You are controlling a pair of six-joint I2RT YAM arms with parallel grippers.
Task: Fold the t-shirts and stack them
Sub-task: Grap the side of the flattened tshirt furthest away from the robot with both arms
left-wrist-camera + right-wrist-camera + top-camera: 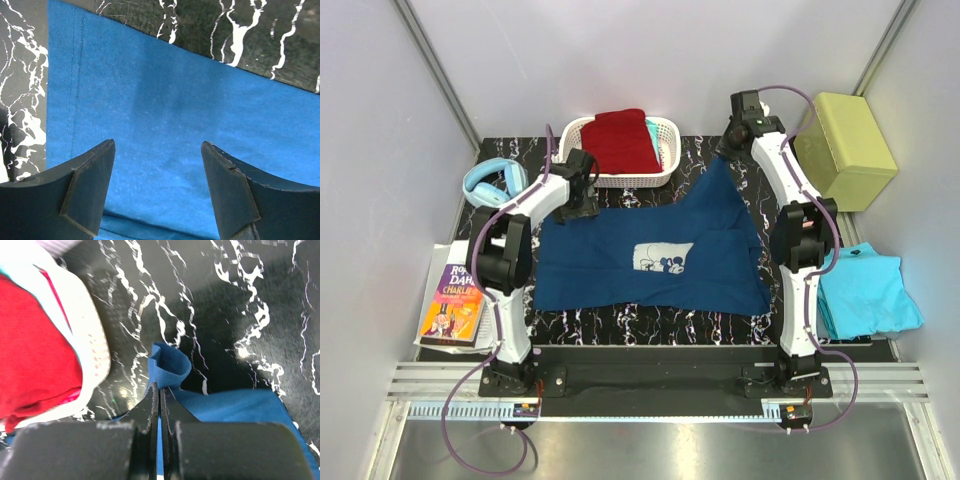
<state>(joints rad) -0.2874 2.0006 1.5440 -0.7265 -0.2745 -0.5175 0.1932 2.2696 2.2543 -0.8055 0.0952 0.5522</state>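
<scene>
One black, white-veined counter (620, 325) between pale walls (640, 60); navy t-shirt (640, 250) spread centrally, red tee (622, 140) in basket (578, 130) at 12 o'clock. Left wrist: left pincer (157, 165) released above smooth cloth. Right wrist: right pincer (157, 400) clenched on the shirt's curled edge.

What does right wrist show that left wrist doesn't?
Only right wrist: the right hand shut on a bunched edge of the navy t-shirt, and the white basket holding the dark red t-shirt.
Only left wrist: the left hand open over flat cloth, and a stitched hem running along the shirt's edge.
Both: navy t-shirt cloth and the black marbled table.
</scene>
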